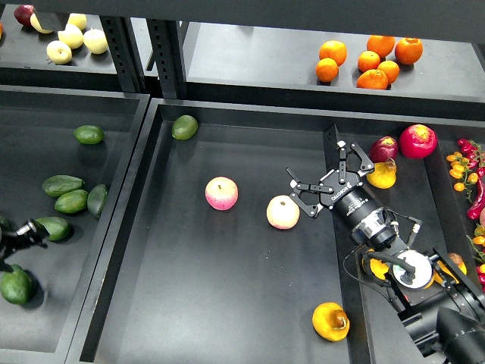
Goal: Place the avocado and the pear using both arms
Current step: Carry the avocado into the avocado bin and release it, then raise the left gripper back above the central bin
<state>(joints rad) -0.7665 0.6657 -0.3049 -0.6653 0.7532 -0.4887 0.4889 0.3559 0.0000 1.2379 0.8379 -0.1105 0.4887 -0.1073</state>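
The pear [331, 321], yellow-orange with a brownish-red patch, lies at the front right of the middle tray [189, 303]. My right gripper [327, 176] is open and empty over the tray's right rim, just right of a pink-yellow apple [283, 212] and well behind the pear. The dark avocado [15, 284] lies at the front of the left tray [45, 334]. My left gripper [26, 232] shows small and dark at the left edge, just above that avocado and against a paler avocado [57, 227]. Its fingers cannot be told apart.
Several paler avocados [72, 201] lie in the left tray, and one [184, 127] at the middle tray's back. A second apple [221, 192] lies mid-tray. Red and yellow fruit [417, 140] fill the right bin. Oranges [369, 61] and pale pears [73, 35] sit on the back shelf.
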